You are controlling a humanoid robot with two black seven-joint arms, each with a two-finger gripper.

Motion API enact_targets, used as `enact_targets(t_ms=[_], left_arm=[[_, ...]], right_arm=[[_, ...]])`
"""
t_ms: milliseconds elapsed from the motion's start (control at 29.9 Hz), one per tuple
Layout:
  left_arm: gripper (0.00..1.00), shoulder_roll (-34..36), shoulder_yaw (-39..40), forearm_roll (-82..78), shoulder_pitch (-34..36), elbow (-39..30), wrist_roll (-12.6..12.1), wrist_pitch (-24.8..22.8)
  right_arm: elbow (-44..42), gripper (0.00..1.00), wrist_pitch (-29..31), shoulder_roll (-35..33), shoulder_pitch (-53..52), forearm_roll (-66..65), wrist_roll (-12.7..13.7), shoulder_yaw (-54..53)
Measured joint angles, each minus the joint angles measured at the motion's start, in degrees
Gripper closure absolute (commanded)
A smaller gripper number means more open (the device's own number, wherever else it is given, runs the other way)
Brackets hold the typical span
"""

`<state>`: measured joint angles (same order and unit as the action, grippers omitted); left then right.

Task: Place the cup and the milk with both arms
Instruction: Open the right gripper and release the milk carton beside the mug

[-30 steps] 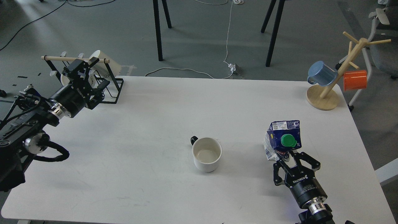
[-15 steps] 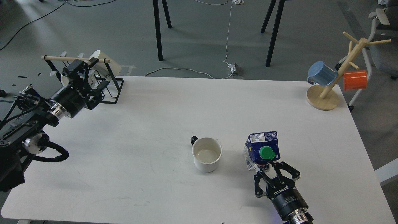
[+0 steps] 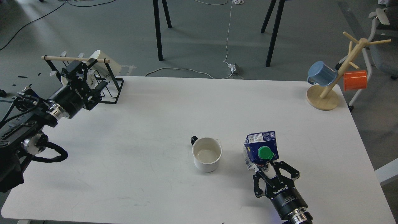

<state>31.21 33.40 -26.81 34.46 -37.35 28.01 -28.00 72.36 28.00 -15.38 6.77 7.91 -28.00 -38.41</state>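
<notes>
Near the front edge of the white table, on the robot's right side, the right gripper is clenched on the lower part of the milk carton, a blue carton with a green screw cap facing up toward the camera. Its base is hidden behind the fingers, so whether it rests on the table or hangs just above it cannot be told. Just to the left of the carton stands the white cup, upright on the table, open side up, with its dark handle pointing back and to the left; cup and carton are near each other but apart. Far over at the back left corner, the left gripper sits at a black wire rack with a wooden rod across its top, beside a second white cup (tipped on its side in the rack); its fingers look spread, with nothing seen between them. At the back right corner a wooden mug tree carries a blue mug and an orange mug.
</notes>
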Motion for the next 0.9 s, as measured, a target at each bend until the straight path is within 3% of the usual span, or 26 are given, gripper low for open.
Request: enact_targets(t_ms=[368,401,501,903], left_arm=[[0.06,-0.01,0.0,0.01,0.0,0.34,0.0,0.0],[0.06,-0.01,0.0,0.01,0.0,0.35,0.0,0.0],[0.05,-0.01,0.0,0.01,0.0,0.35,0.0,0.0],[0.05,-0.01,0.0,0.01,0.0,0.35,0.0,0.0]], right_arm=[[-0.28,0.48,0.01,-0.01,0.0,-0.01,0.0,0.0],[-0.29,0.43,0.01,-0.01,0.0,-0.01,0.0,0.0],[-0.29,0.01,0.01,-0.01,0.0,-0.01,0.0,0.0],[0.21,0.02,0.01,-0.67,0.58,-0.09,0.0,0.06]])
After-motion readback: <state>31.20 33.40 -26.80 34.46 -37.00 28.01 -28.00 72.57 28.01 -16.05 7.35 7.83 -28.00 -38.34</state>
